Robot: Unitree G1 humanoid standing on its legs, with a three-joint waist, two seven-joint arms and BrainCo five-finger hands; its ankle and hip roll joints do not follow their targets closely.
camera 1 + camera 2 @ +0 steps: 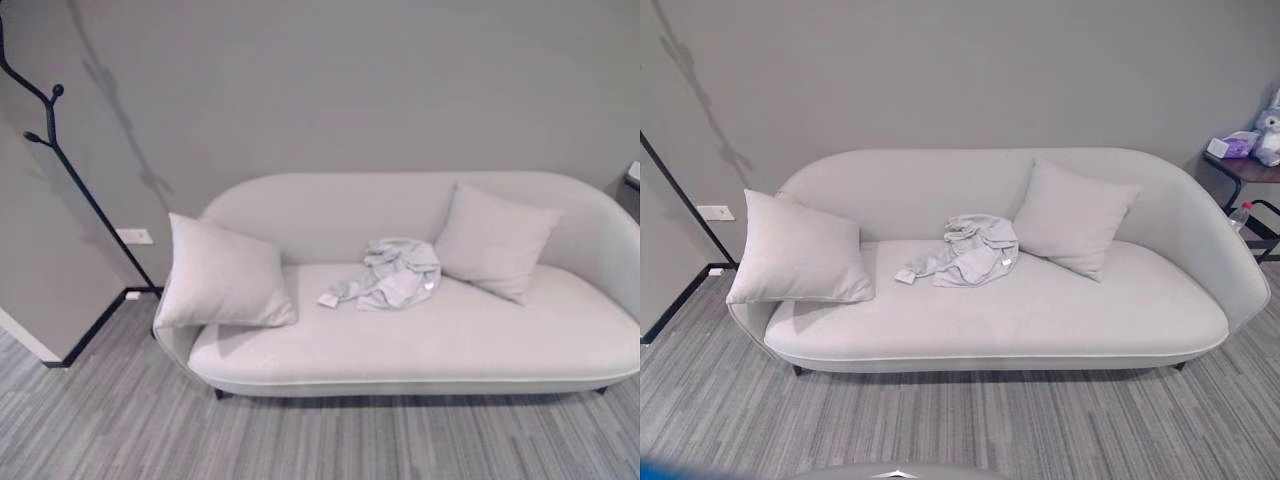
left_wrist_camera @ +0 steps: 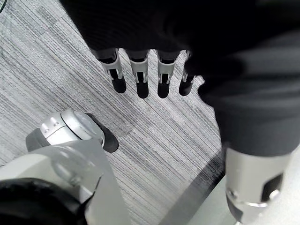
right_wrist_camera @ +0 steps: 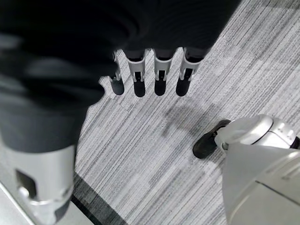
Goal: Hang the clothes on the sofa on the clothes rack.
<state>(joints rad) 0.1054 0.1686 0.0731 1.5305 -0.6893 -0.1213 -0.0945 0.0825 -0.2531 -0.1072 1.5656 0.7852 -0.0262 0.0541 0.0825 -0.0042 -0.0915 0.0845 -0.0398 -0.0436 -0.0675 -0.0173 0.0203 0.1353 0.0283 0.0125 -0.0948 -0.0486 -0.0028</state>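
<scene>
While the garment [image 1: 970,250] is lying crumpled on the sofa [image 1: 1040,310] seat, mid-cushion toward the backrest, its long axis is running from 3 toward 8 o'clock, a sleeve trailing to 8. A pillow [image 1: 800,252] is sitting well apart at 9 o'clock, another pillow [image 1: 1072,217] just beside it at 3. The rack [image 1: 60,160] is standing at 10 o'clock. The seat front is lying bare. The left hand [image 2: 140,75] and right hand [image 3: 150,75] are hanging relaxed, fingers straight, over the carpet [image 1: 940,420].

Left hand [image 2: 140,70] hanging over floor, fingers straight, thumb apart, holding nothing. Right hand [image 3: 157,70] same: fingers straight, empty.
</scene>
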